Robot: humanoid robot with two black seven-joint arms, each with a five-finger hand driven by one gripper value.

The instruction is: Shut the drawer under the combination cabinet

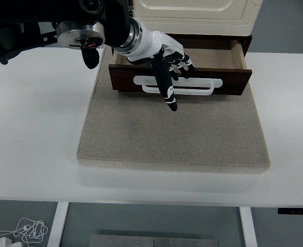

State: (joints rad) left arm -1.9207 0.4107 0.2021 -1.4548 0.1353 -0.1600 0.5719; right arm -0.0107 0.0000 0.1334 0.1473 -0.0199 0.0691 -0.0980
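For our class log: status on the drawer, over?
Left robot hand open, at the drawer front. Drawer open. Right arm unseen. Nothing in the way.

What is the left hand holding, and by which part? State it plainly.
Nothing is held. The left hand lies with fingers extended against the open drawer, at the left part of its white handle, none curled around it. The right hand is out of view.
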